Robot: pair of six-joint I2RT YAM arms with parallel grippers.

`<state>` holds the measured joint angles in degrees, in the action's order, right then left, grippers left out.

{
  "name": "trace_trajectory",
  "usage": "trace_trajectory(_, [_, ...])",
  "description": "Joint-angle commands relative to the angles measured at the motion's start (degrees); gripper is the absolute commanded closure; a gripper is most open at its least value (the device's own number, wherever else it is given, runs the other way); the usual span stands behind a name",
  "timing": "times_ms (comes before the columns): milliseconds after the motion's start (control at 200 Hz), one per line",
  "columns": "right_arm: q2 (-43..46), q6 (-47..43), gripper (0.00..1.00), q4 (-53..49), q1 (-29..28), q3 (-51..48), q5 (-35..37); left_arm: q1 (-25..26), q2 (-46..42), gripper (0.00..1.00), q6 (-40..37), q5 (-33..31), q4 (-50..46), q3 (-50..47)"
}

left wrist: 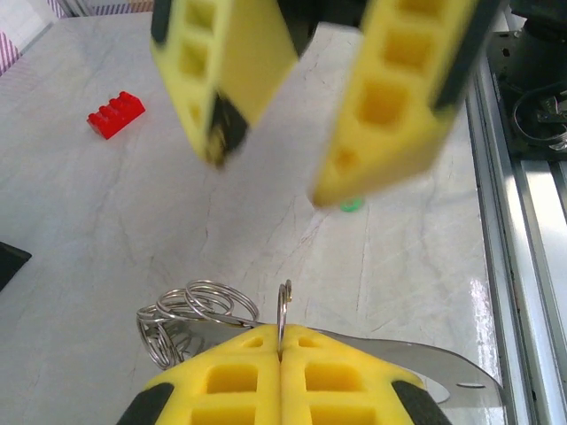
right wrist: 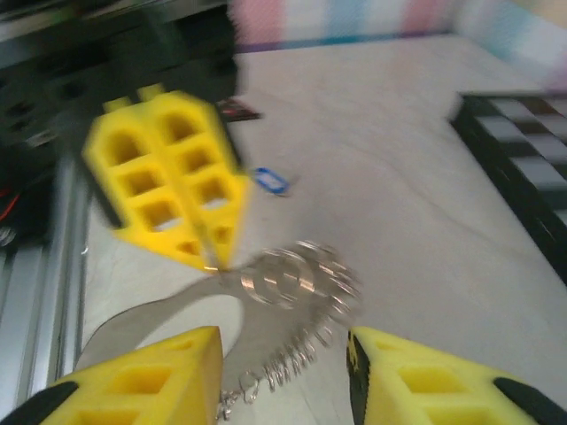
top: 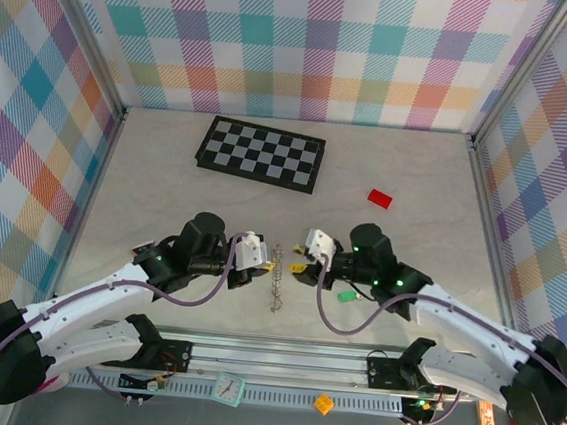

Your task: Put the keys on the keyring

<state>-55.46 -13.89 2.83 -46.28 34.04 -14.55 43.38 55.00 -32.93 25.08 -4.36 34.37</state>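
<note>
**Two keys, one ring, two grippers**

Two grippers: the left gripper [top: 269, 265] and the right gripper [top: 299, 267]. One keyring [top: 276, 277], held in the left jaws. Two keys: one green key [top: 347, 296] behind the right jaws, one blue key [right wrist: 270, 180] past the left jaws. One red brick [top: 379, 198] and one chequered board [top: 260, 153], both well beyond the jaws.

Top camera looks down from behind; 2 close wrist cameras share keyring [left wrist: 197, 312]
</note>
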Motion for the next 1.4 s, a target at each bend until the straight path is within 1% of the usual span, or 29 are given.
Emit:
trace_trajectory(0, [3.48,21.75,0.58,-6.85,0.51,-0.62,16.15,0.56,-0.1,1.0,-0.79,0.06,0.99,1.59])
trace_trajectory(45, [3.95,31.83,0.58,-12.48,0.51,0.25,22.29,0.52,0.35,1.0,-0.3,-0.23,0.68,1.9])
trace_trajectory(90, [3.58,43.1,0.58,-20.43,0.51,1.96,27.92,0.57,0.58,1.0,0.08,-0.3,0.33,2.1])
trace_trajectory(130, [2.7,50.52,0.58,-27.67,0.64,3.79,31.19,0.57,0.72,1.0,0.46,-0.45,0.23,2.27])
trace_trajectory(260, [-2.07,60.66,0.55,-43.39,1.29,7.81,33.42,0.53,1.03,1.0,1.85,-1.06,0.24,2.62])
trace_trajectory(360, [-7.01,65.38,0.55,-51.34,3.77,9.91,30.54,0.53,1.25,1.0,2.37,-1.56,-0.89,3.54])
trace_trajectory(445, [-10.3,66.33,0.51,-52.43,5.99,10.27,26.54,0.53,1.29,1.0,2.79,-1.96,-1.24,4.03])
trace_trajectory(540, [-13.18,65.37,0.52,-49.57,7.3,9.55,22.98,0.55,1.42,1.0,2.82,-2.2,-1.36,4.29])
trace_trajectory(660, [-17.23,65.3,0.53,-47.58,8.08,9.46,20.41,0.56,1.86,1.0,3.03,-2.47,-1.88,4.56])
trace_trajectory(750, [-19.33,67.23,0.53,-47.22,8.26,8.85,20.6,0.55,2.12,1.0,3.65,-2.19,-1.62,4.52])
trace_trajectory(850, [-20.91,68.4,0.49,-45.6,9.01,7.41,20.1,0.6,2.45,1.0,4.01,-2.14,-0.93,4.31])
trace_trajectory(1045, [-24.25,68.1,0.51,-43.36,9.19,7.76,19.07,0.61,2.74,1.0,4.06,-2.23,-0.48,4.19])
trace_trajectory(1310, [-27.97,68.4,0.48,-43.93,9.28,8.51,21.36,0.63,3.14,1.0,4.1,-2.41,-0.68,4.41])
trace_trajectory(1395, [-28.46,66.89,0.51,-42.03,9.29,8.86,20.27,0.59,3.18,1.0,4.19,-2.49,-0.48,4.39])
